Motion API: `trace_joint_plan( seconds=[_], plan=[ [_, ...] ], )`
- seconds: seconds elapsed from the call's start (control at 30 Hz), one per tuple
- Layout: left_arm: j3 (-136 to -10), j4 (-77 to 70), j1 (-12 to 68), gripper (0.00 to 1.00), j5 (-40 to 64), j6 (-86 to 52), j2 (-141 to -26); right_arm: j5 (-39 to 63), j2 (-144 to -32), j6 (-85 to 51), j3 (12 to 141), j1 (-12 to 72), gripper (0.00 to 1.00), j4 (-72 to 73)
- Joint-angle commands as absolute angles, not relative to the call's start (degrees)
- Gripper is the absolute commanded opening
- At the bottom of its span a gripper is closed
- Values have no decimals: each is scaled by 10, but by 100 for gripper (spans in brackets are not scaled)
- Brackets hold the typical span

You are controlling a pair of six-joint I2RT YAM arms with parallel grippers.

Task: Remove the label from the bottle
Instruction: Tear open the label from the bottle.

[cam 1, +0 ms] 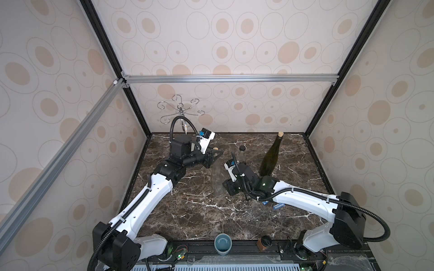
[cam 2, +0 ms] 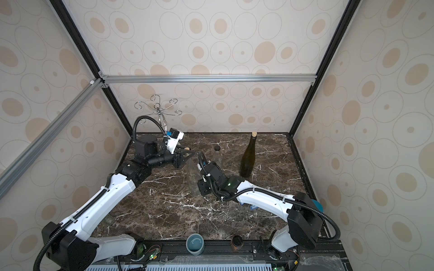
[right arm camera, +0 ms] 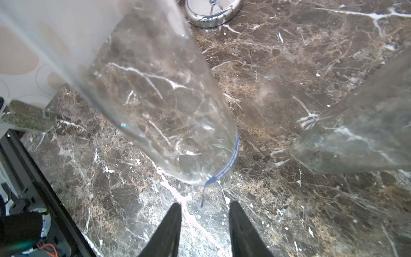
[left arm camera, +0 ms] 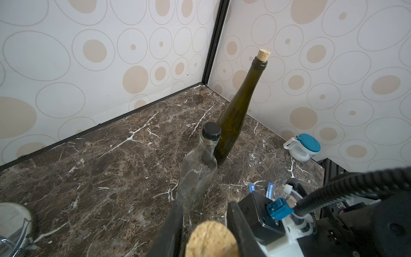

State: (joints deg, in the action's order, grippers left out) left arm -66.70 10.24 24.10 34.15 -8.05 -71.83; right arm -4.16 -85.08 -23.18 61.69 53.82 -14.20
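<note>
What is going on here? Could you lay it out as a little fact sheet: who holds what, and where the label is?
Held bottle: clear bottle, tilted
Left gripper: shut at the bottle's corked top
Right gripper: open beside the bottle's base, holding nothing
Label: blue strip around the base, loose end dangling by the right gripper
Standing nearby: green bottle, small black-capped bottle
Loose on the table: blue strips
</note>
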Motion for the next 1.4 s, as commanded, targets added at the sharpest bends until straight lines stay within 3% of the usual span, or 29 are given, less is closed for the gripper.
trace_joint_plan(
  seconds=[0.0, 0.2, 0.63, 0.9, 1.13, 1.37],
  plan=[
    [-675, 152, 242, 8, 344, -82, -721, -24, -855, -221, 631, 536, 40, -155],
    [-680, 159, 242, 8, 343, -80, -723, -22, -881, -225, 645, 536, 38, -156],
    [-681, 157, 242, 8, 346, -80, -728, -42, -899, -229, 655, 536, 22, -152],
    [-681, 157, 242, 8, 347, -79, -727, -53, -901, -227, 652, 536, 17, -145],
    [-681, 163, 242, 8, 346, -75, -724, -49, -893, -225, 645, 536, 4, -141],
    [-682, 169, 242, 8, 351, -69, -725, -49, -876, -221, 629, 534, 0, -136]
  ],
)
